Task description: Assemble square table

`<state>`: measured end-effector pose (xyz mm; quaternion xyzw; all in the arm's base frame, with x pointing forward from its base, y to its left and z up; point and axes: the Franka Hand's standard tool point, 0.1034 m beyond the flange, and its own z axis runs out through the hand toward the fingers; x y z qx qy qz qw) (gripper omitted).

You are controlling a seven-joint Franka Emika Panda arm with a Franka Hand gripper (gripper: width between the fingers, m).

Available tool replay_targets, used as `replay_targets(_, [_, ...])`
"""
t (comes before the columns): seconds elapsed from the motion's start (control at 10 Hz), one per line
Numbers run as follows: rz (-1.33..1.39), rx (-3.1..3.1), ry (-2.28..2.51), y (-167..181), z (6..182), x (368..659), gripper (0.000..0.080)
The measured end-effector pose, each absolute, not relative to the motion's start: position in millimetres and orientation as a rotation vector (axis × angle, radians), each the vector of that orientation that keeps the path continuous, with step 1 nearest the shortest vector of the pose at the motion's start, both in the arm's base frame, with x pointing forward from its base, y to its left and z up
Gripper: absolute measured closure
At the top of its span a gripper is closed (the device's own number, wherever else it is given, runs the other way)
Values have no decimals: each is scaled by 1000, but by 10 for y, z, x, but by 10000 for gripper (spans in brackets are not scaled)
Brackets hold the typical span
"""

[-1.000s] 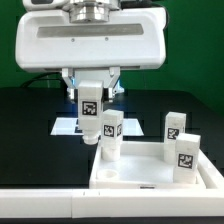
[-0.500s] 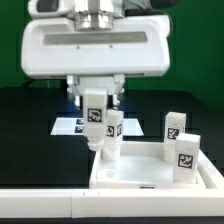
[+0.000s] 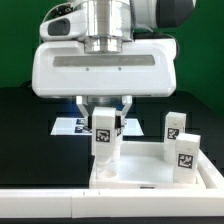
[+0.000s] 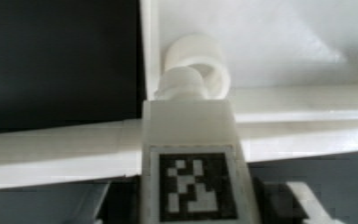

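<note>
The claw [image 3: 105, 131] is clamped on a white leg [image 3: 103, 140], holding it upright right over a corner socket [image 4: 195, 68] of the table top [image 3: 135, 176]. Two legs [image 3: 180, 147] look fitted on the exterior view's right and one behind the held leg, so nearly done I'd guess. The arm hangs at a tilt over the top.

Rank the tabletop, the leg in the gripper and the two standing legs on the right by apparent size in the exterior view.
1. Tabletop, largest.
2. Leg in the gripper, though it may simply sit nearer the camera.
3. The nearer standing leg, then the farther standing leg.
</note>
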<state>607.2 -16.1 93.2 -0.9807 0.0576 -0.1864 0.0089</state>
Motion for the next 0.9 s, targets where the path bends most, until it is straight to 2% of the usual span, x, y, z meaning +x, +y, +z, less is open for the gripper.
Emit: replay_targets(0.9, [-654,-3076,170,-98,740,6121,514])
